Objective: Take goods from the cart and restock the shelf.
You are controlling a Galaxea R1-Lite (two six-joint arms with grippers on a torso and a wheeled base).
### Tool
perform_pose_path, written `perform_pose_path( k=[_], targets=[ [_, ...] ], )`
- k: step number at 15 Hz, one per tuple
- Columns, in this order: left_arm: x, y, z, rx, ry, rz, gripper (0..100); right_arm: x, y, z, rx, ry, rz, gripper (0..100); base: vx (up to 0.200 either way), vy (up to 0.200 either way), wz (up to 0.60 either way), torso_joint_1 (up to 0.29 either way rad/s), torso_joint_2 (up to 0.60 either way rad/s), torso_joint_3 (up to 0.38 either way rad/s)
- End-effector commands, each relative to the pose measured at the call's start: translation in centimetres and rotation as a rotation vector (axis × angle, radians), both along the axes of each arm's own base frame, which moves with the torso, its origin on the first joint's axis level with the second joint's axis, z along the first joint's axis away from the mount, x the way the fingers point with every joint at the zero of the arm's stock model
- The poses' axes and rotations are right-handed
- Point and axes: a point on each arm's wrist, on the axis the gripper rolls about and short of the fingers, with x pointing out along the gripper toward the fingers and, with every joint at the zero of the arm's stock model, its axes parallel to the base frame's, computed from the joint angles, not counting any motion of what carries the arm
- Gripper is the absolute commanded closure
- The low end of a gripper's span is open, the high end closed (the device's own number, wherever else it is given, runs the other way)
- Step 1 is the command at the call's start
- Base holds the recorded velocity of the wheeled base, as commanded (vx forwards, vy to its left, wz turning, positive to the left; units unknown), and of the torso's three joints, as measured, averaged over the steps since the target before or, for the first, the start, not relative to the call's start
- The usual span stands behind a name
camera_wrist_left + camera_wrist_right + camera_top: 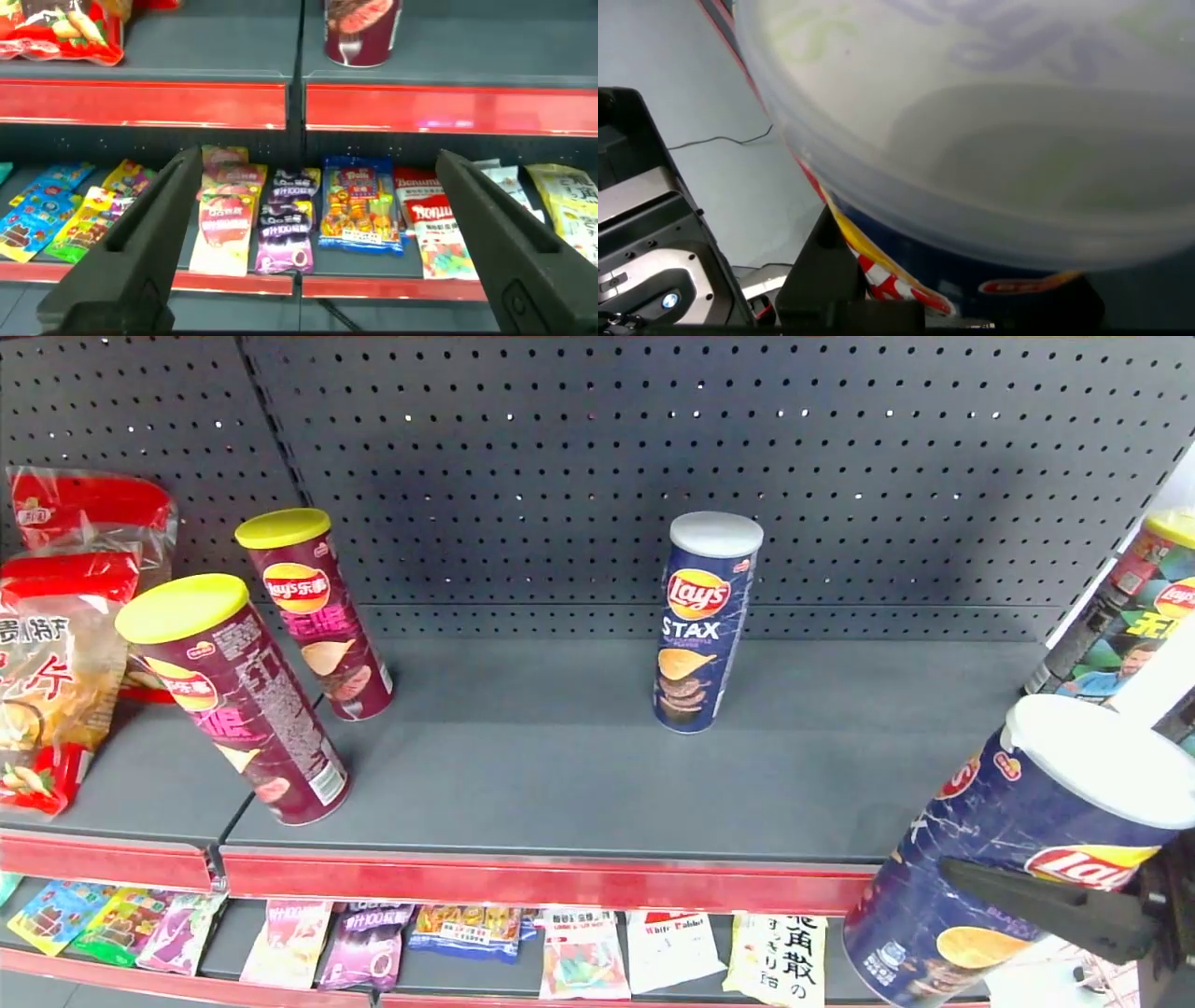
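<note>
Shelf (560, 775) stock as I watched from my seat: 1 upright blue can (702, 625) with a pale lid stood alone near the middle of the grey board, and I placed everything else against it. Well to its right and nearer me, off the front edge, the right gripper (1055, 891) pinched a held can (1018, 803), also blue, around its body. That can was tilted with its white lid uppermost, and 1 black finger (1027, 899) lay across its label. Through the right wrist camera the lid (971, 140) loomed close, with the blue body under it.

Left of the upright blue can stood a rear maroon can (317, 616) and a front maroon can (238, 700), both yellow-lidded. Farther left again lay red snack bags (65, 644). Far to its right, past the shelf end, a green can (1144, 597) showed. Below it, on the lower shelf (439, 980), flat packets (579, 952) lay in a row. The left gripper (304, 252) hung in front of those packets, fingers spread wide, holding nothing.
</note>
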Motion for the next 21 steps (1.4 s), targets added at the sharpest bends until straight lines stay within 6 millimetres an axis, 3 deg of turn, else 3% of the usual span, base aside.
perform_pose_path(
  k=[1, 12, 19, 20, 21],
  targets=[
    [0.0, 0.0, 0.0, 0.0, 0.001, 0.0, 0, 0.0, 0.0, 0.0, 0.0, 0.002, 0.0, 100, 0.0, 0.0, 0.0, 0.0, 0.0, 0.0],
    [0.0, 0.0, 0.0, 0.001, 0.004, 0.0, 0, 0.0, 0.1, -0.3, -0.001, 0.014, 0.009, 100, 0.018, 0.0, 0.0, 0.0, 0.0, 0.0],
    [0.4, -0.1, 0.1, 0.022, 0.046, -0.103, 0, -0.2, -0.1, -0.9, -0.019, 0.026, -0.017, 100, 0.0, 0.0, 0.0, 0.0, 0.0, 0.0],
    [0.3, -0.2, 3.5, -0.043, -0.015, -0.169, 0, 0.1, -0.2, -0.8, -0.016, 0.025, -0.044, 100, 0.0, 0.0, 0.0, 0.0, 0.0, 0.0],
    [2.4, -0.3, 9.2, -0.134, 0.035, -0.204, 0, 0.0, -0.2, -0.8, -0.011, 0.028, -0.051, 100, 0.0, 0.0, 0.0, 0.0, 0.0, 0.0]
  ],
)
